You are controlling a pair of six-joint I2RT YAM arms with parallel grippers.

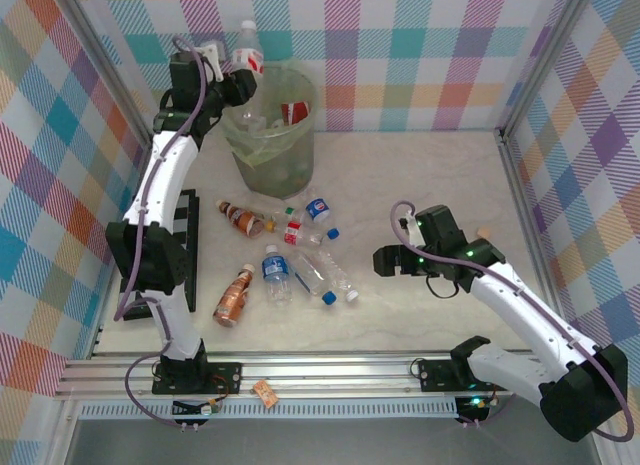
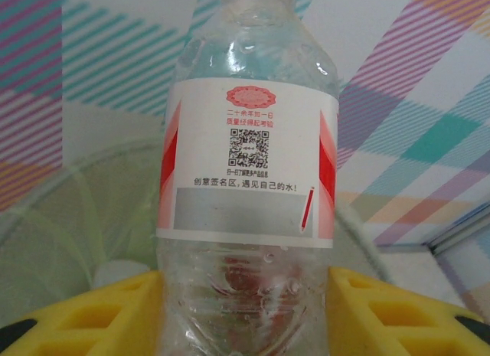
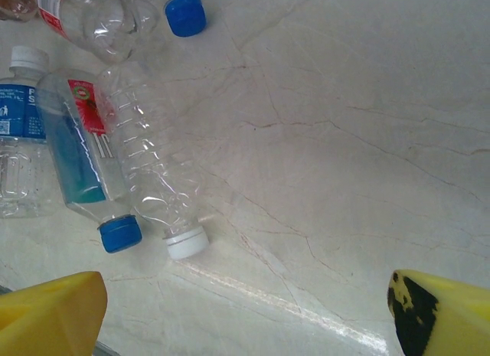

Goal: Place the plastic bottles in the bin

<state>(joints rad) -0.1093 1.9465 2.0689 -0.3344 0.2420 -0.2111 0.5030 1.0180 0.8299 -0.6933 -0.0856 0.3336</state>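
Plastic bottles: clear red-label bottle (image 2: 249, 164) pinched upright between left gripper (image 2: 245, 314) fingers (image 2: 99, 310), just above bin (image 1: 265, 155) rim. Bin directly beneath and beyond that gripper, some bottles already inside. Right gripper (image 3: 245, 318) wide open, nothing between jaws, hovering low over table (image 3: 344, 142). Ahead and to its left: white-capped clear bottle (image 3: 153, 149) touching blue-capped bottle (image 3: 76, 157), loose pile (image 1: 285, 260) beyond.

On the clear bottle (image 2: 249, 295) I read its label (image 2: 199, 111): above the QR code (image 2: 249, 148), 二十余年如一日 and 质量经得起考验; below that code, 创意签名区,遇见自己的水! The blue-labelled bottle (image 3: 19, 142) has print too small for me.
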